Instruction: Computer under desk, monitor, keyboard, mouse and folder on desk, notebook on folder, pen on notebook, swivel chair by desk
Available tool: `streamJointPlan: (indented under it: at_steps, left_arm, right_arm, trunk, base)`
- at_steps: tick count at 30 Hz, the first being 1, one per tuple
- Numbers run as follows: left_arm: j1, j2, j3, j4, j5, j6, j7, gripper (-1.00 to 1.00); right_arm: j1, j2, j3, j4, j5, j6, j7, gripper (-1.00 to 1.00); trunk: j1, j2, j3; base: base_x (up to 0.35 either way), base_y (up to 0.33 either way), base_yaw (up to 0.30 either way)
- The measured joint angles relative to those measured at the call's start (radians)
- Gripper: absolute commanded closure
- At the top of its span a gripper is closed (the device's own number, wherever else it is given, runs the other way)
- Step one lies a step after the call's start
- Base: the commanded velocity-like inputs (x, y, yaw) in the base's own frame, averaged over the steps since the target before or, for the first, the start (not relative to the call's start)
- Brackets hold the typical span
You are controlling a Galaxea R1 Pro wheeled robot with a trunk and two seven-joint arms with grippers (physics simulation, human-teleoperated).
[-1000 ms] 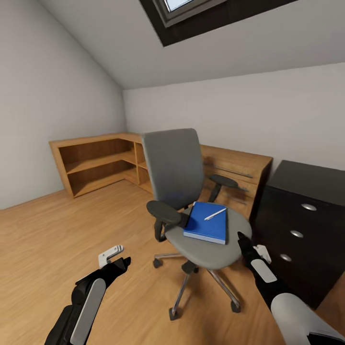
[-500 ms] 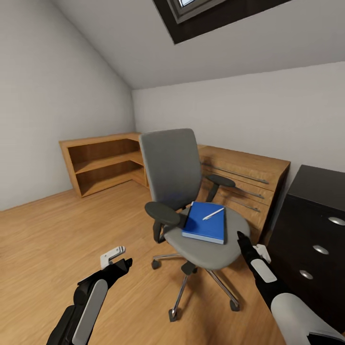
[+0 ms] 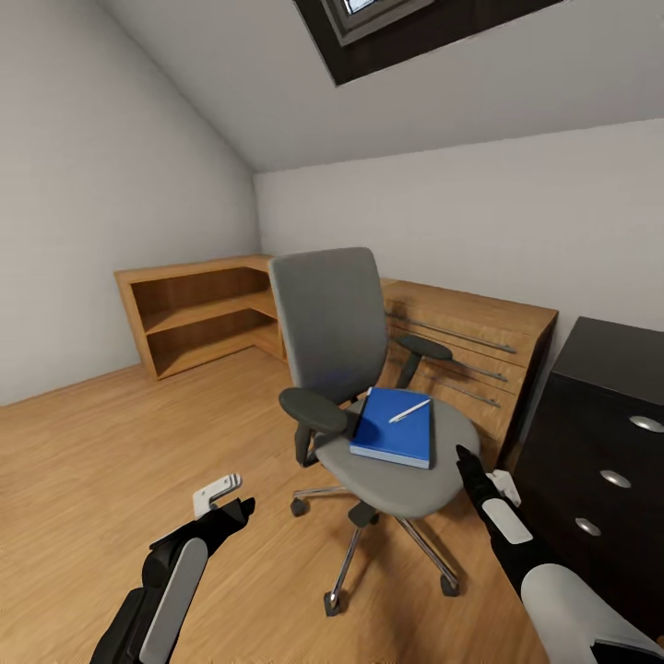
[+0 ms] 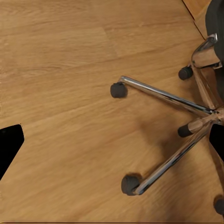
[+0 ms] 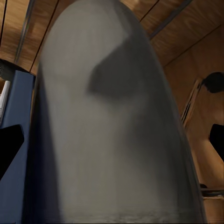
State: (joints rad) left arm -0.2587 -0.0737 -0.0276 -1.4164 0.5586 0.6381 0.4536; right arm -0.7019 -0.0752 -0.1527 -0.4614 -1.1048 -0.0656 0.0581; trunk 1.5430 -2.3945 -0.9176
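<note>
The grey swivel chair (image 3: 337, 341) stands in the middle of the head view. On its seat lies the blue folder (image 3: 392, 433) with the white pen (image 3: 411, 411) across it. My right gripper (image 3: 466, 458) hovers open just off the seat's near right rim, a short way from the folder. The right wrist view looks along the seat (image 5: 116, 121), with the folder's edge (image 5: 18, 121) beside it. My left gripper (image 3: 238, 508) is open and empty, low over the floor beside the chair's chrome base (image 4: 172, 100). The desk's black drawer unit (image 3: 599, 433) is at the right. The notebook, monitor, keyboard, mouse and computer are out of view.
Light wooden cabinets (image 3: 198, 309) run along the far walls, with a drawer section (image 3: 470, 346) right behind the chair. Open wooden floor (image 3: 101, 452) spreads to the left. The chair's caster legs (image 3: 433, 563) reach toward my arms. A sloped ceiling holds a skylight (image 3: 369, 18).
One second ago the camera turned left, shifting the background right. In the last half second nothing has visibly moved; both arms hold still.
</note>
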Motion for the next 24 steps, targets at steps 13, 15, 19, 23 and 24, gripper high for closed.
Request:
streamJointPlan:
  at_steps: [13,15,19,23,24]
  left_arm:
    - [0.0,0.0,-0.034,0.0,0.001,0.0,0.001,-1.0]
    - [0.0,0.0,-0.034,0.0,0.001,0.0,0.001,-1.0]
    - [0.0,0.0,-0.035,0.0,0.001,0.0,0.001,-1.0]
    - [0.0,0.0,-0.035,0.0,0.001,0.0,0.001,-1.0]
    - [0.0,0.0,-0.035,0.0,0.001,0.0,0.001,-1.0]
  right_arm:
    - [0.0,0.0,0.0,0.003,0.0,0.0,-0.001,-1.0]
    - [0.0,0.0,0.0,0.003,0.001,0.0,-0.001,-1.0]
    - [0.0,0.0,0.0,0.004,0.004,0.0,-0.001,-1.0]
    - [0.0,0.001,0.001,0.004,0.005,0.0,-0.001,-1.0]
    - [0.0,0.001,0.002,0.004,0.005,0.0,-0.001,-1.0]
  trunk:
    - [0.0,0.0,0.0]
    - [0.0,0.0,0.0]
    - [0.0,0.0,0.0]
    - [0.0,0.0,0.0]
    - [0.0,0.0,0.0]
  base:
    - [-0.318,0.0,0.0]
    - [-0.334,0.0,0.0]
    - [-0.326,0.0,0.0]
    - [-0.259,0.0,0.0]
    - [-0.206,0.0,0.0]
